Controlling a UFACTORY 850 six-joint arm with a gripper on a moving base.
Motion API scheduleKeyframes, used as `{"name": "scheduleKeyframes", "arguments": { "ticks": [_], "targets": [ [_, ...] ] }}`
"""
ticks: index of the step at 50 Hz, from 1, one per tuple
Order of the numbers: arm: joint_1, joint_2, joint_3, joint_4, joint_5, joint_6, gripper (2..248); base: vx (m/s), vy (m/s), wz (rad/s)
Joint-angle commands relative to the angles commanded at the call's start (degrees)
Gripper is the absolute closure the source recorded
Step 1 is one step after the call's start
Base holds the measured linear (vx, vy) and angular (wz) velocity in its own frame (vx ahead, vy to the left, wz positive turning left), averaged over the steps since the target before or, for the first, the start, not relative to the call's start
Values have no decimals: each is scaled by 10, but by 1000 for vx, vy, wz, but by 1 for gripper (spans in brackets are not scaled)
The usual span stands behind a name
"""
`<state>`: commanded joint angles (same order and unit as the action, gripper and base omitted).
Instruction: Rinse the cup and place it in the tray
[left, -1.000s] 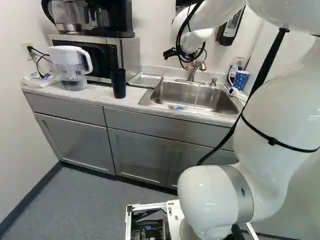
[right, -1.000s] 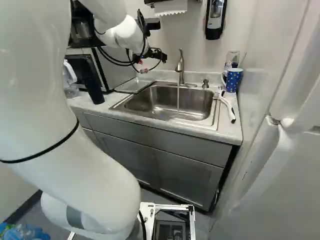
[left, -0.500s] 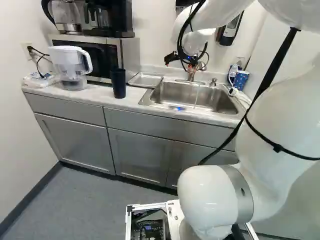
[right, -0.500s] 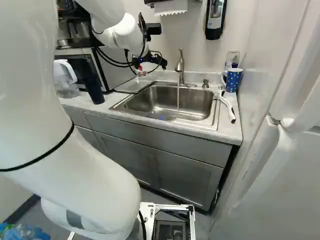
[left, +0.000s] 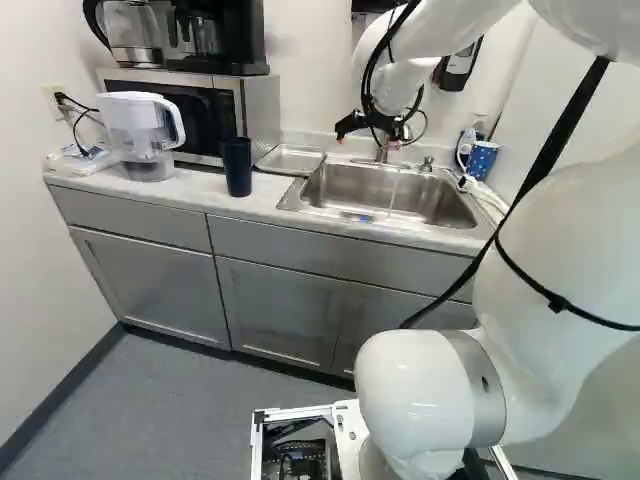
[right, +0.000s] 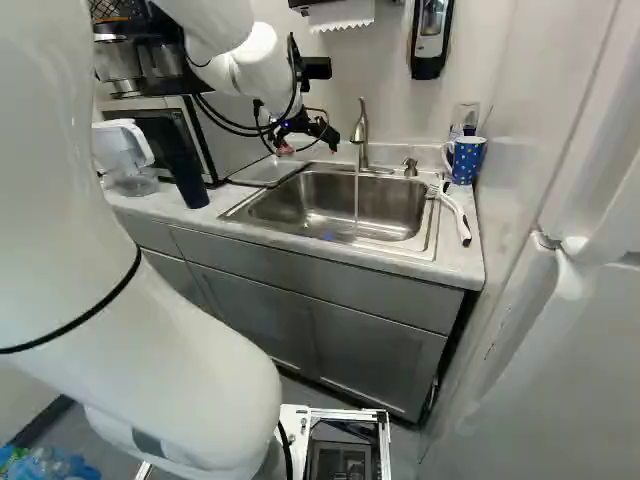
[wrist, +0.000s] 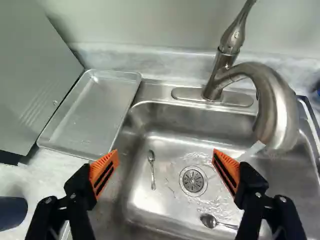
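Gripper, one: empty, fingers spread wide, over the sink. Spoons, two, and drain, below it; seen in the wrist view only. Faucet, running, ahead to its right. Tray, metal, ahead to its left. Dark cup, farther left, cut off in the wrist view. Dotted mug, well right, past the faucet. Which cup is meant: cannot tell.
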<state>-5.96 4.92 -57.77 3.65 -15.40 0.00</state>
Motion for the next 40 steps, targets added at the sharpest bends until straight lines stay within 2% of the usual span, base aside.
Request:
{"name": "scheduleKeyframes", "arguments": {
  "ticks": [20, 40],
  "targets": [
    [-26, 7, 7, 8, -54, 0, 3, 0, 0, 0],
    [-51, 20, 19, 8, -54, 0, 3, 0, 0, 0]
  ]
}}
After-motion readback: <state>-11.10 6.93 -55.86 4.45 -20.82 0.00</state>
